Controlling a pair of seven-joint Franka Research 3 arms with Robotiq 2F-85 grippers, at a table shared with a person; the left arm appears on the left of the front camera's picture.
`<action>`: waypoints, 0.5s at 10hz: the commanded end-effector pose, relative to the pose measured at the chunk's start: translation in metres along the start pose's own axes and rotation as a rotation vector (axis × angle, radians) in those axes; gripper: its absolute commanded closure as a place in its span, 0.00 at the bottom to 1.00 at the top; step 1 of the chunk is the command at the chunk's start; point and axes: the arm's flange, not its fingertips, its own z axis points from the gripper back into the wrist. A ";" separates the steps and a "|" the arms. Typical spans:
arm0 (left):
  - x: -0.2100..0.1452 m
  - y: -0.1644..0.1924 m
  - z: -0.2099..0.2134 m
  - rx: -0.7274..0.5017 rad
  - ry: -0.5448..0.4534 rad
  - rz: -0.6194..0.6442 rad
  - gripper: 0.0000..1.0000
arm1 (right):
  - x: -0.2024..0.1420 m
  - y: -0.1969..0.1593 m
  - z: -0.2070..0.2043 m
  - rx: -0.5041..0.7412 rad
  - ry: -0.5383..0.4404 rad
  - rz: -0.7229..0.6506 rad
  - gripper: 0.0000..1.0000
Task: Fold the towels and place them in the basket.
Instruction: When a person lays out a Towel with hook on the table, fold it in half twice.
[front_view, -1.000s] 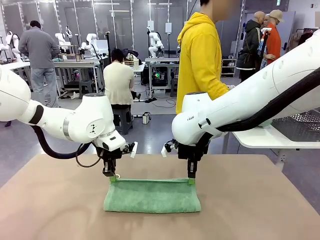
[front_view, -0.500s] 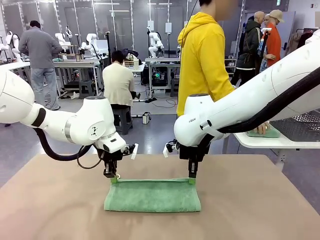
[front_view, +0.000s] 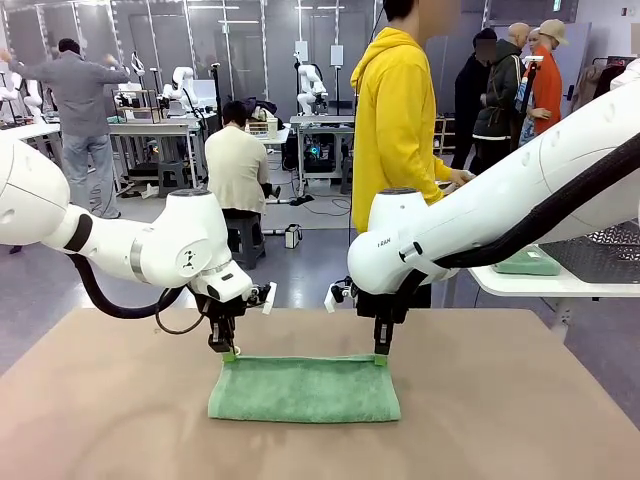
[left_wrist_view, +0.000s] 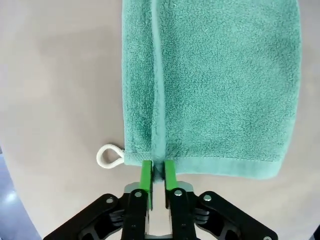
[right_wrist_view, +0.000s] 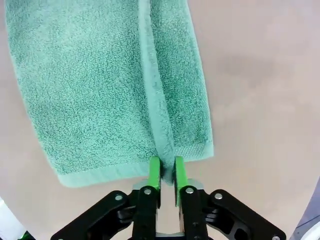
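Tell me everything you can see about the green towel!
The green towel is mint, fluffy terry cloth, folded over into a long flat strip. A small white loop sticks out at one corner. It lies on the brown table. The left gripper and the right gripper each pinch a far corner, jaws shut on the cloth.

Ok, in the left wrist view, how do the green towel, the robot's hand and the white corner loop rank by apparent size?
1. green towel
2. left hand, though nearness to the camera enlarges it
3. white loop, clearly the smallest
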 end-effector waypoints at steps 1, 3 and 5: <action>0.001 0.005 -0.001 0.026 0.004 0.005 0.48 | -0.002 -0.002 -0.001 -0.007 -0.026 0.017 0.53; -0.002 0.007 0.003 0.044 0.021 0.019 0.12 | -0.003 -0.003 0.002 -0.037 -0.020 0.007 0.20; -0.002 0.003 0.010 0.048 0.005 0.007 0.00 | -0.004 -0.003 0.008 -0.046 -0.024 0.004 0.00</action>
